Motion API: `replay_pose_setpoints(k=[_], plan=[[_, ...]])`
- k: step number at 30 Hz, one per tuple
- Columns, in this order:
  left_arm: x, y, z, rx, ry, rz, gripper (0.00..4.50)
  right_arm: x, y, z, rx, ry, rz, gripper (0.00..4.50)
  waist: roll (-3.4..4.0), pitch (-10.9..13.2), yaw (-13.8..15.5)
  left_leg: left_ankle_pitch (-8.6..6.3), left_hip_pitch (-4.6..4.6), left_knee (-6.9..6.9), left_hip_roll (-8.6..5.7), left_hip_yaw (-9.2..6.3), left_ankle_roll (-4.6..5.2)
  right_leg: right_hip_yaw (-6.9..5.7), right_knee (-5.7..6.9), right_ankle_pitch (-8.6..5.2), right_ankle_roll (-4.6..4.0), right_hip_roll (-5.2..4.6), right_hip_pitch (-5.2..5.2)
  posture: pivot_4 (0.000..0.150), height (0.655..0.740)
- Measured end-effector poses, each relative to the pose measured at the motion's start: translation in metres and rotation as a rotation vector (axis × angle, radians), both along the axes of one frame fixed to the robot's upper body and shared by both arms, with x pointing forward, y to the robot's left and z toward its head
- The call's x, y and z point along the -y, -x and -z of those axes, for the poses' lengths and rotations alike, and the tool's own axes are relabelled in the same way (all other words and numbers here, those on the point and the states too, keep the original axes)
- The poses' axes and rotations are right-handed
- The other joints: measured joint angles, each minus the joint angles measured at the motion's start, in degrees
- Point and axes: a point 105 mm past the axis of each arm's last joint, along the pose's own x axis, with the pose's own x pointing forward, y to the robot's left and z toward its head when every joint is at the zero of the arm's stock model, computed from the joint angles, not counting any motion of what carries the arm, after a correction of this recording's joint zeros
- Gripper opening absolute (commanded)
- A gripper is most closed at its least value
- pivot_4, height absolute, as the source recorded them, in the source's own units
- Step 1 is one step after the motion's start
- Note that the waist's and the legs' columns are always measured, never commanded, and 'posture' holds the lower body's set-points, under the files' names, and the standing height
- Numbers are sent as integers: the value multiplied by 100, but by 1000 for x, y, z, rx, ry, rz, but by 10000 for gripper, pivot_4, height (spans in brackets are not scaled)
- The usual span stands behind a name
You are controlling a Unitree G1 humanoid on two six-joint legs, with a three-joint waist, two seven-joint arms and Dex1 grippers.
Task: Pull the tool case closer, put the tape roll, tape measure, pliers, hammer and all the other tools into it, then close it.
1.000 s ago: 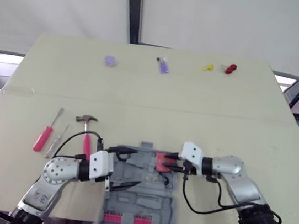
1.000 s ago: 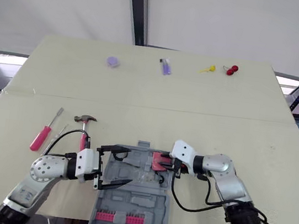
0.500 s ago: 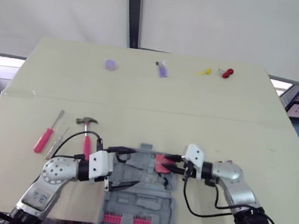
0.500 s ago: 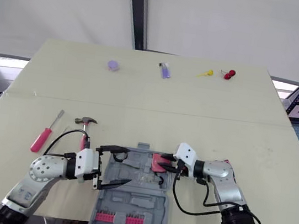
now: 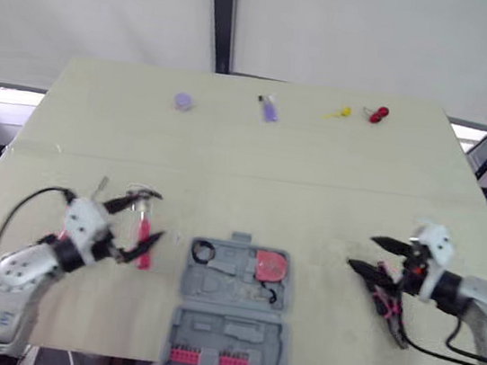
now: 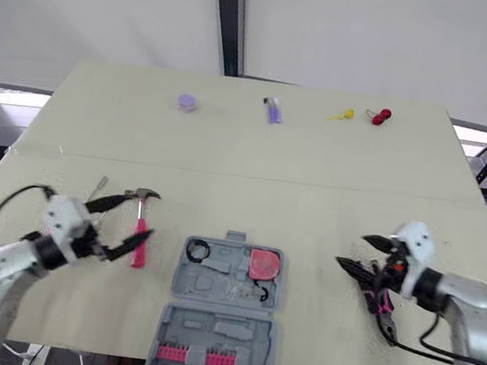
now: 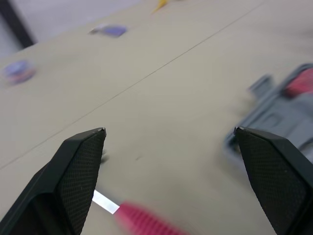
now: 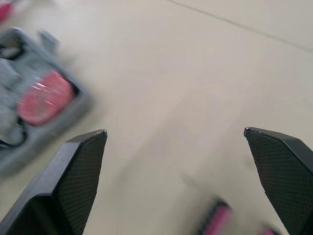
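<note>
The grey tool case [image 5: 225,330] lies open at the table's front edge. In its far half sit a red tape measure [image 5: 271,265] and a black tape roll [image 5: 203,251]. Left of the case my left gripper [image 5: 160,216] hangs open over the pink-handled hammer [image 5: 141,247], which appears between its fingers [image 7: 80,169] in the left wrist view as well. To the right of the case my right gripper [image 5: 361,252] is open, just above the pink-handled pliers [image 5: 388,314]. Neither gripper holds anything.
Along the far edge lie a purple disc [image 5: 182,100], a purple item [image 5: 269,108], a yellow item [image 5: 336,114] and a red one [image 5: 377,113]. A thin screwdriver tip [image 6: 98,187] shows behind my left arm. A row of red bits [image 5: 205,359] fills the case's near half.
My right gripper opened, left the tape measure in the case and swung right over the pliers. My left gripper moved from the case leftward to the hammer.
</note>
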Motion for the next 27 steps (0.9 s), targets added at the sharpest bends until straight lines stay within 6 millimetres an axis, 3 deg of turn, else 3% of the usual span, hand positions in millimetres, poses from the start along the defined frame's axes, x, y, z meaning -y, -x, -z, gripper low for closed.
replay_pose_setpoints(k=[5, 8, 13, 16, 21, 27], plan=[[-80, 12, -6, 20, 0, -339, 45000, 75, 11, 6, 36, -4, 301, 44768, -2, 1, -48, 0, -3, -1, 0, 3, 0, 2, -2, 0, 0, 0, -4, 1500, 7400], [-114, 21, -5, 22, 25, -518, 45000, 104, 19, 14, 53, -10, 438, 44768, -4, 3, -80, 0, -3, -4, 0, 2, 0, 1, -3, 0, 0, -1, -4, 1500, 7400], [-162, 44, 23, -52, 91, -804, 45000, 135, 32, 29, 68, -31, 617, 44768, -5, 4, -113, 0, -1, -7, 1, 3, 0, 2, -5, 0, 0, -1, -4, 1500, 7400], [-173, 53, 35, -80, 103, -904, 45000, 146, 37, 35, 85, -31, 697, 44768, -6, 4, -117, 0, -1, -8, 1, 3, 0, 3, -4, 0, 0, -1, -6, 1500, 7400], [-178, 57, 40, -83, 105, -965, 45000, 148, 36, 39, 101, -41, 726, 44768, -5, 4, -114, 0, -1, -7, 1, 4, -1, 5, -4, 0, 0, -1, -6, 1500, 7400], [-167, 47, 32, -55, 113, -903, 45000, 144, 35, 37, 106, -60, 686, 44768, -5, 4, -88, 0, -3, -7, 1, 3, -1, 4, -5, 0, 0, -1, -6, 1500, 7400]])
